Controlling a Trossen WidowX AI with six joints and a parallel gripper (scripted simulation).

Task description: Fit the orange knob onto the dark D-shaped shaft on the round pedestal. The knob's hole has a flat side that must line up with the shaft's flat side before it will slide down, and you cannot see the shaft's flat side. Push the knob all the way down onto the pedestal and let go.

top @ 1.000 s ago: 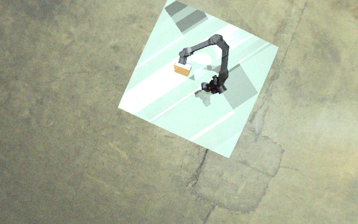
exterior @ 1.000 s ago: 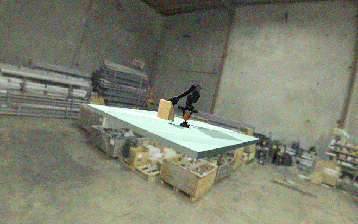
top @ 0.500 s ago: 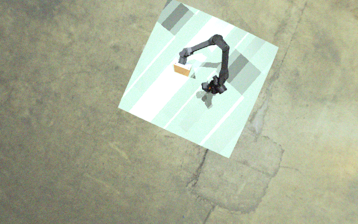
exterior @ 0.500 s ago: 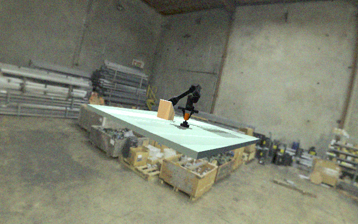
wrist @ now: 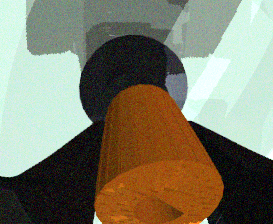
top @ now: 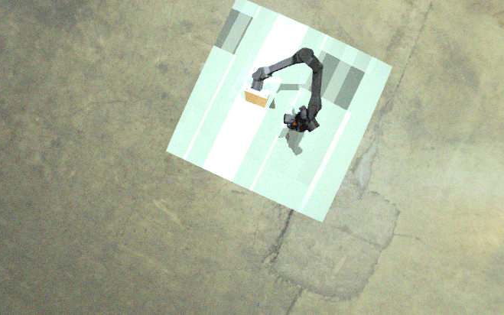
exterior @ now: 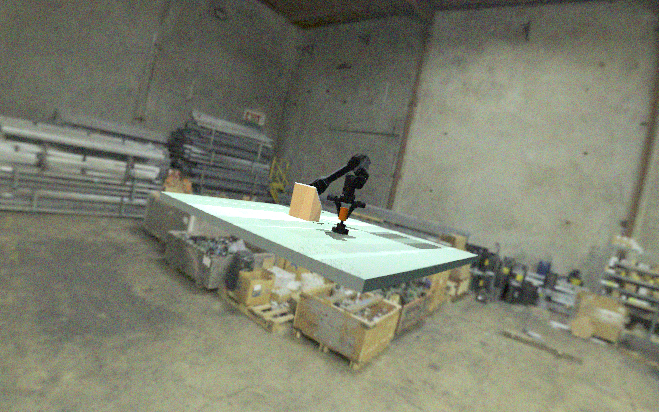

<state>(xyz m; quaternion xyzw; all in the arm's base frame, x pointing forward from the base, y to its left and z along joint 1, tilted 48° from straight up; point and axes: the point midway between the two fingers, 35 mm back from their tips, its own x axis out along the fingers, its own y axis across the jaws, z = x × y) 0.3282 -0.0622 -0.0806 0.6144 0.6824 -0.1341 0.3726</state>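
Note:
The orange knob point(top: 294, 123) point(exterior: 343, 213) point(wrist: 147, 132) is upright between the fingers of my gripper point(exterior: 343, 217) point(wrist: 144, 128), which is shut on it. In the wrist view its near end shows a darker, wedge-like recess. The round dark pedestal point(exterior: 340, 230) point(wrist: 97, 85) stands on the table below the knob. In the exterior view the dark shaft point(exterior: 341, 223) shows between the knob's lower end and the pedestal, so the knob is above the pedestal, not down on it. Whether the shaft's tip is inside the hole, and where its flat side is, I cannot tell.
A wooden block point(top: 256, 99) point(exterior: 304, 202) stands on the pale green table point(top: 284, 180) point(exterior: 342, 263) by the arm's base. The arm point(top: 316, 84) point(exterior: 356, 179) arches over from there. Grey shadows and white bands cross the table top.

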